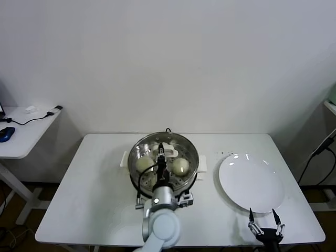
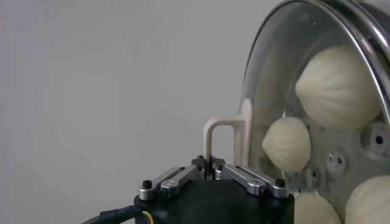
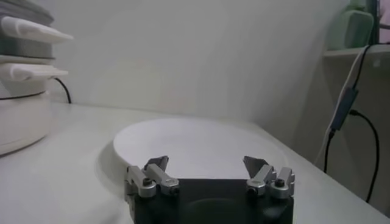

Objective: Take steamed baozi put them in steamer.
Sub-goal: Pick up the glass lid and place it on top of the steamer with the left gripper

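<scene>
the left gripper (image 1: pixel 161 153) is over the steamer (image 1: pixel 137 149), its jaws pinched shut on the cream handle (image 2: pixel 226 141) of the glass lid (image 2: pixel 268 73), which it holds above the basket. through the glass the buns (image 1: pixel 180 166) show already sitting inside, at least three of them. the likely trouble is here: the grip is on a thin handle, so the lid could swing or slip, land crooked on the rim, or press down on a bun if it comes down off centre. further right, the white plate (image 1: pixel 251 182) lies bare on the table (image 1: pixel 94 199). the right gripper (image 1: pixel 265 224) waits near the table's front edge just beside the plate, jaws wide and holding nothing, well apart from the steamer.
</scene>
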Tool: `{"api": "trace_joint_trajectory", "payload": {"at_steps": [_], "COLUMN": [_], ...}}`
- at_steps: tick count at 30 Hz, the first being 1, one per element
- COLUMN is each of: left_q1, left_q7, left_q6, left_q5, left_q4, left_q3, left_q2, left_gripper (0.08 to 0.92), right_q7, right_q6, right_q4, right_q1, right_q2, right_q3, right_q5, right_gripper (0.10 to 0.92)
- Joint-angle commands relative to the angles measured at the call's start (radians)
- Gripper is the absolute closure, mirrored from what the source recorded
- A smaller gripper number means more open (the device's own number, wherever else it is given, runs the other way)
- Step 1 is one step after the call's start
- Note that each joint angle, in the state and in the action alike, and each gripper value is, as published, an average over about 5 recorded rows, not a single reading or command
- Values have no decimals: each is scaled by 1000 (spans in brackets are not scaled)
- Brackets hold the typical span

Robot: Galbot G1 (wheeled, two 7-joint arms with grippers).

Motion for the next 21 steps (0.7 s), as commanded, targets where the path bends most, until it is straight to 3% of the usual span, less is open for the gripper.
{"api": "trace_joint_trajectory", "payload": {"at_steps": [1,11,21], "left_q1": [4,12,26], "left_q7": [-25,-43,-18], "left_q6": [0,-11,-28], "left_q5": [-3,-17,-44], "left_q4": [26,23,-56], "left_q3": [-13,-12,2], "left_q2": [-5,-5,20], "left_gripper": [864,848,582], "right_q7": [-1,-11,-30], "right_q6": [13,22,3], "right_q4": [-3,-5,-4], "right_q1": [3,3,-1], "right_q2": [0,-1,-4], "right_q3": [-2,-8,-7], "right_q5": [-1,-2,0], "right_gripper": [203,203,203]}}
